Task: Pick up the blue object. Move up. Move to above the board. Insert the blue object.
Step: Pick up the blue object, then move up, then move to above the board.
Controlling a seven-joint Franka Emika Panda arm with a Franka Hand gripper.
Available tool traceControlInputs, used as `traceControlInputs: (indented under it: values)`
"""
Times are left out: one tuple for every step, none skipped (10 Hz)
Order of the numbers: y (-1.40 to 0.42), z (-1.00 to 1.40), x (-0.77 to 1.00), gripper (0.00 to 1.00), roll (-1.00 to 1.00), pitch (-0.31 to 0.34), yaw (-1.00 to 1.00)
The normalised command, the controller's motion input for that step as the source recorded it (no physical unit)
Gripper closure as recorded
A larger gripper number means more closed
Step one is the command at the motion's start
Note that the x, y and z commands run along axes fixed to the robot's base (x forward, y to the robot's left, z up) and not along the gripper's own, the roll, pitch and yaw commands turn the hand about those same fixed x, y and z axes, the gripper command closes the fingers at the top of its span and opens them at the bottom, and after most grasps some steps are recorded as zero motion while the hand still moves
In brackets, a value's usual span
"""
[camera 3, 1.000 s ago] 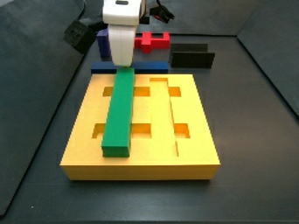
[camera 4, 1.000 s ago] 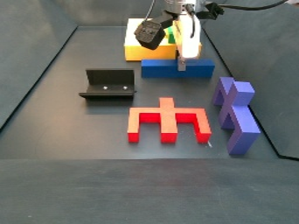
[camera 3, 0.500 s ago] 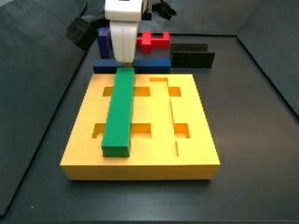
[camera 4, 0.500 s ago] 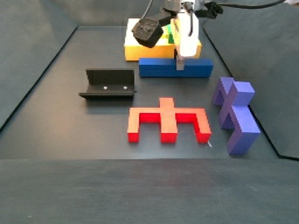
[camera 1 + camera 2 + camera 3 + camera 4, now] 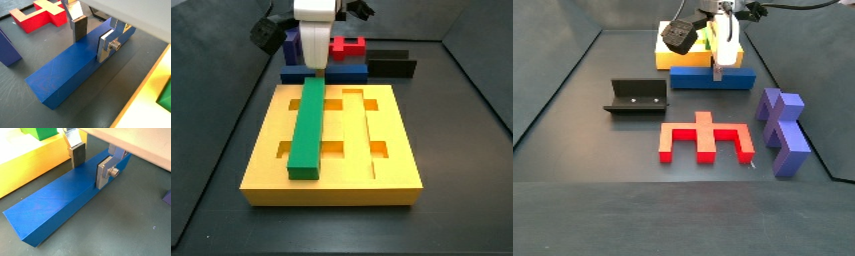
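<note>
Here, in a side view, the fixture (image 5: pixel 637 97) stands at left, the red piece (image 5: pixel 707 139) in the middle and the purple blocks (image 5: pixel 783 128) at right. Behind them the blue object (image 5: pixel 714 77) is in the gripper's grasp, near the board (image 5: pixel 681 58). The gripper (image 5: pixel 93 36) straddles the bar, one finger on each long side; the jaws are closed and the pads are pressed against it. By this showing the grasp is made: lifting, carrying over the board and inserting all remain. The green bar (image 5: pixel 307 123) already fills one groove. The arm hides the bar's far end.
</note>
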Motion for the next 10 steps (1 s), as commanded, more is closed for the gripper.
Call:
traceControlInputs:
  values:
    - [0.0,0.0,0.0,1.0,0.0,0.0,0.0]
    - [0.0,0.0,0.0,1.0,0.0,0.0,0.0]
    - [0.0,0.0,0.0,1.0,0.0,0.0,0.0]
    - [0.0,0.0,0.0,1.0,0.0,0.0,0.0]
    - [0.0,0.0,0.0,1.0,0.0,0.0,0.0]
    - [0.0,0.83,0.0,1.0,0.0,0.0,0.0]
    - [0.04,0.82,-0.05,1.0,0.0,0.016,-0.07]
    - [0.04,0.7,-0.09,1.0,-0.01,0.024,-0.07]
    - [0.02,0.31,-0.05,1.0,-0.04,-0.008,-0.04]
    - [0.0,1.4,0.0,1.0,0.0,0.0,0.0]
